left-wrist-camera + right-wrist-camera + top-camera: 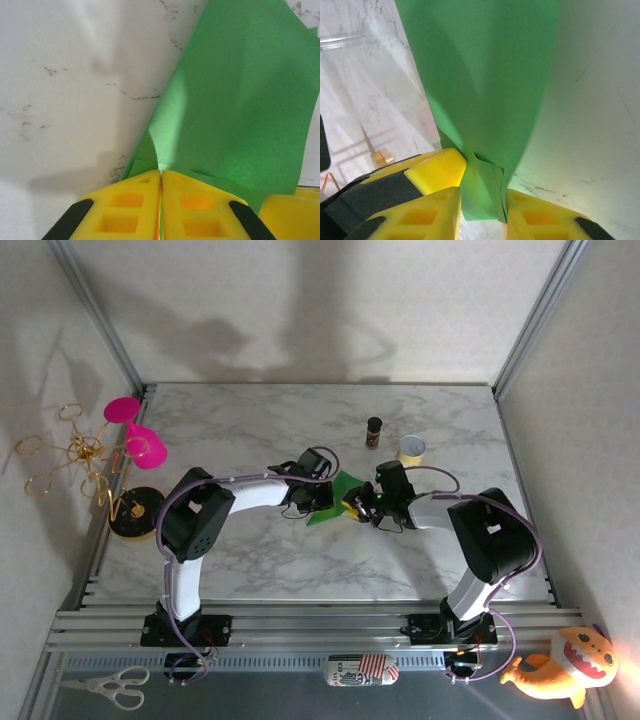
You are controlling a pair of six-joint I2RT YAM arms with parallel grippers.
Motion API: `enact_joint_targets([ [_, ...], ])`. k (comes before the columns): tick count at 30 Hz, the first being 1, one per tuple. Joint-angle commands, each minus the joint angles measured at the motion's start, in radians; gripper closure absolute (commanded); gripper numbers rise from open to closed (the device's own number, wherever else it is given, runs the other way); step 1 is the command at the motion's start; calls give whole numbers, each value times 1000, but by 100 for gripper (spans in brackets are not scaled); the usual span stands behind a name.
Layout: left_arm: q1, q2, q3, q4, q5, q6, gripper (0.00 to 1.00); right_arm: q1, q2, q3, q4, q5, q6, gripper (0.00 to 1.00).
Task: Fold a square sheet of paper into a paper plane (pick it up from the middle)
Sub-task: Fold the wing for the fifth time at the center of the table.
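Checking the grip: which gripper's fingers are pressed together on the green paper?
The left gripper, pinching the sheet of paper; the right gripper has its fingers apart.

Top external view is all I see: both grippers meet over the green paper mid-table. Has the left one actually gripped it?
Observer: Yes. The left wrist view shows the left gripper shut, pinching an edge of the sheet of paper.
Operator: And the right one?
Observer: The right wrist view shows the right gripper with jaws apart, a folded flap of the sheet between them.
Operator: Does the paper lie flat?
Observer: No; just ahead of the left pinch it buckles upward.
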Motion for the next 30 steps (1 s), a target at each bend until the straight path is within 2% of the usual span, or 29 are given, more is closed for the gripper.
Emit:
enact_joint_targets([
  [1,12,-33,17,-3,9,14,88,7,17,26,-27,0,-22,75],
  [8,28,-85,-8,24,8,27,85,7,14,32,-42,14,-38,90],
  [12,34,-139,-41,43,-28,74,79,5,-6,41,-63,34,-56,99],
  [15,29,-192,-76,48,-96,170,73,5,-27,64,-101,51,-73,100],
  [23,-47,-293,-209,183,-228,490,44,-5,-64,108,-185,45,-79,100],
  [30,-123,-313,-323,353,-270,728,38,-17,-60,141,-224,20,-73,100],
])
